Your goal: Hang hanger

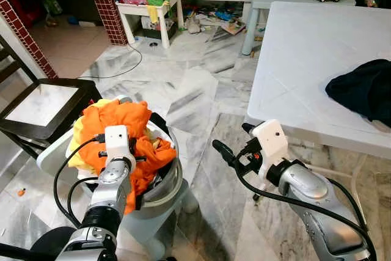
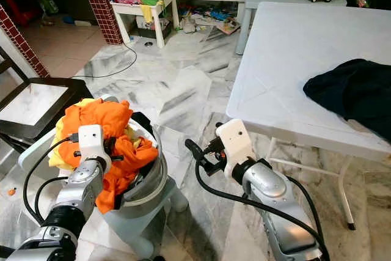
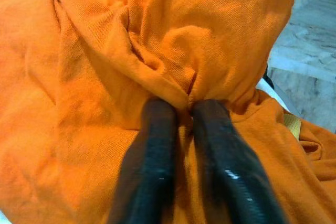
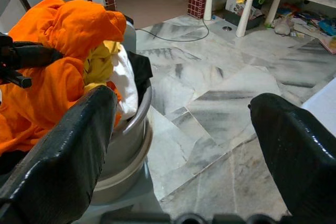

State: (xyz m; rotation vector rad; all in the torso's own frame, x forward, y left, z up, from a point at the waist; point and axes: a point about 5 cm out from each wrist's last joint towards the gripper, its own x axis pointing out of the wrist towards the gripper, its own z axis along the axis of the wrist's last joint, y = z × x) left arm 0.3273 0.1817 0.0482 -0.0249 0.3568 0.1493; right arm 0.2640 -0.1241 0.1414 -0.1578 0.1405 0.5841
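My left gripper (image 3: 181, 111) jaws clenched on orange cloth (image 1: 122, 120) atop basket (image 1: 162, 191), to pull it out. Right gripper (image 4: 184, 129) spread wide, hovering beside. Can't spot a hanger.

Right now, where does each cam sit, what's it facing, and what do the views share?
Left eye: head, looking down at the marble floor, laundry basket and white table; both arms show.
Right eye: same head, same scene.
Left wrist: along the left gripper, pinched shut on orange cloth.
Right wrist: along the open right gripper, facing basket and floor.
Shared: orange cloth.
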